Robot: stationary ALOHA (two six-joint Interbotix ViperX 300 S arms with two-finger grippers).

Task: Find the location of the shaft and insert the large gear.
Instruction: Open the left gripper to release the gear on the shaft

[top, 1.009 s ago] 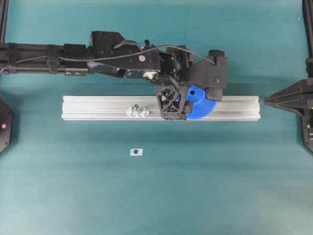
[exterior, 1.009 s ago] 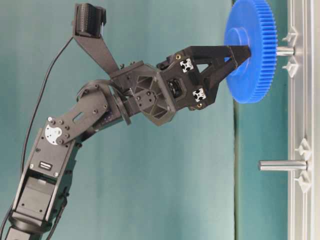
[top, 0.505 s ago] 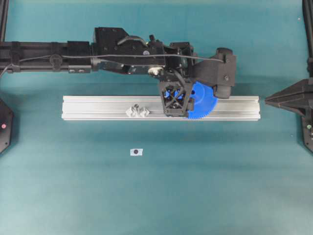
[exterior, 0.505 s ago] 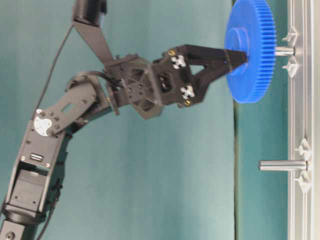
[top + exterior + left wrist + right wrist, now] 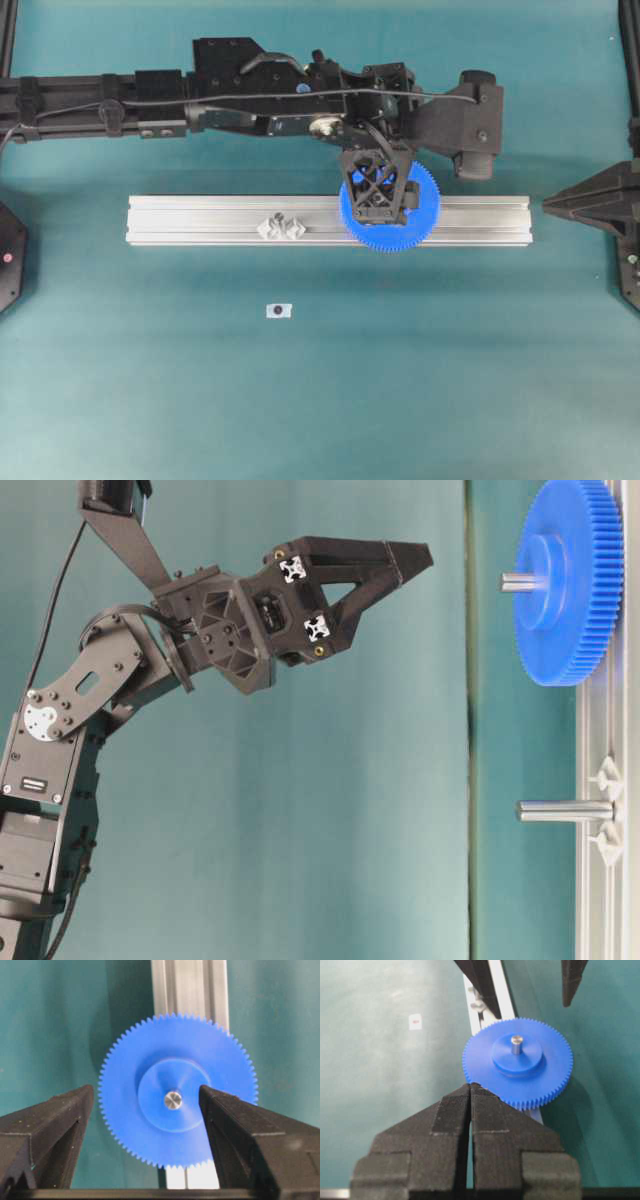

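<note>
The large gear (image 5: 425,215) is bright blue and lies flat on the rail, threaded over the shaft. The shaft's metal tip (image 5: 173,1100) pokes out through the raised hub, also seen in the right wrist view (image 5: 516,1042) and from the side (image 5: 518,581). My left gripper (image 5: 420,555) hangs open well above the gear (image 5: 570,580), touching nothing. In its wrist view the left gripper (image 5: 146,1092) has its fingers either side of the hub, clear of the gear (image 5: 130,1110). My right gripper (image 5: 470,1085) is shut and empty, well away from the gear.
The aluminium rail (image 5: 200,220) runs left to right across the teal mat. A second clear mount (image 5: 282,226) with its own metal peg (image 5: 565,810) sits left of the gear. A tiny white tag (image 5: 279,311) lies in front of the rail. The right gripper (image 5: 550,207) points at the rail's right end.
The left gripper has let go of the gear and lifted away. The gear has dropped down the shaft to lie on the rail. The right arm has not moved.
</note>
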